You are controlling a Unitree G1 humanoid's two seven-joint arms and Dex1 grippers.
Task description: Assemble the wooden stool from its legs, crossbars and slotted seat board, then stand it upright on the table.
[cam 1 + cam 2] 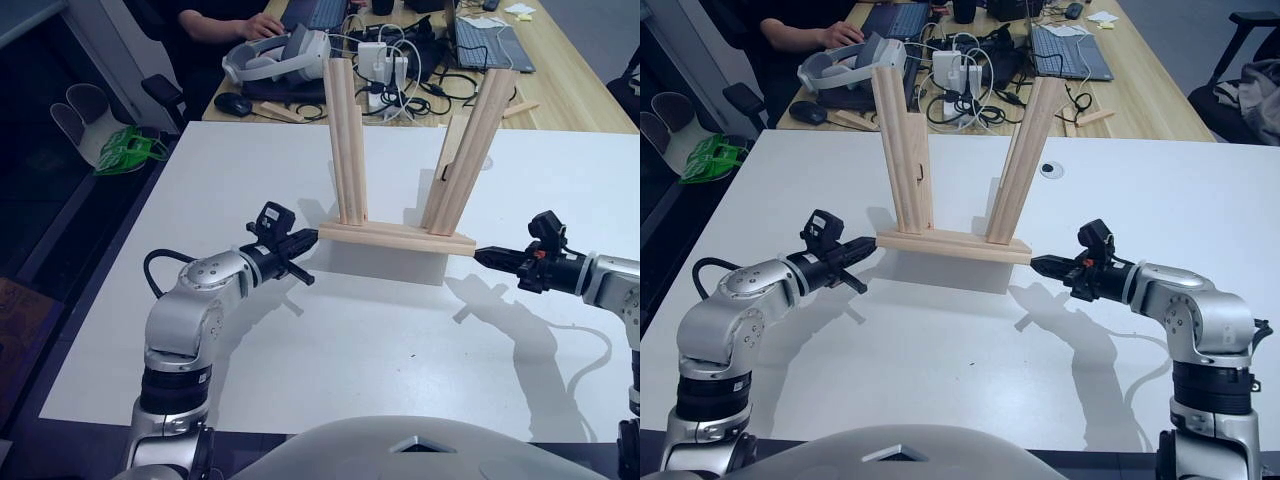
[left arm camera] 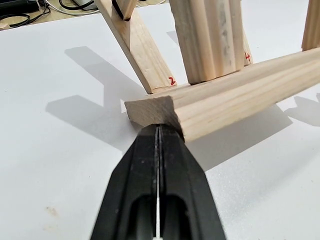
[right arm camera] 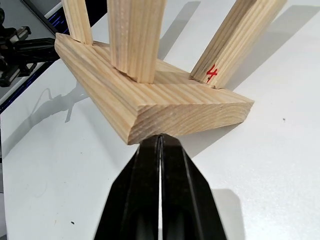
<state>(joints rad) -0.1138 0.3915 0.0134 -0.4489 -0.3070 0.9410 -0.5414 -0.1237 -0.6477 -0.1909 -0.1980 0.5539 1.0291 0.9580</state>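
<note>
The wooden stool is held upside down in the air above the white table (image 1: 300,370), between my two grippers. Its seat board (image 1: 400,238) lies level at the bottom, with a shadow beneath it. One pair of legs (image 1: 347,140) rises upright on the left and another pair (image 1: 470,150) leans outward on the right. Red numbers mark the leg bases (image 2: 171,81). My left gripper (image 1: 308,239) is shut, its tip touching the board's left end (image 2: 150,107) at the lower edge. My right gripper (image 1: 482,256) is shut too, with its tip (image 3: 160,141) against the board's right end (image 3: 185,115).
Behind the table runs a wooden desk with a headset (image 1: 275,55), a mouse (image 1: 233,103), laptops, cables and loose wooden strips (image 1: 283,112). A green object (image 1: 125,150) lies beyond the table's left edge. Bare white tabletop stretches in front of the stool.
</note>
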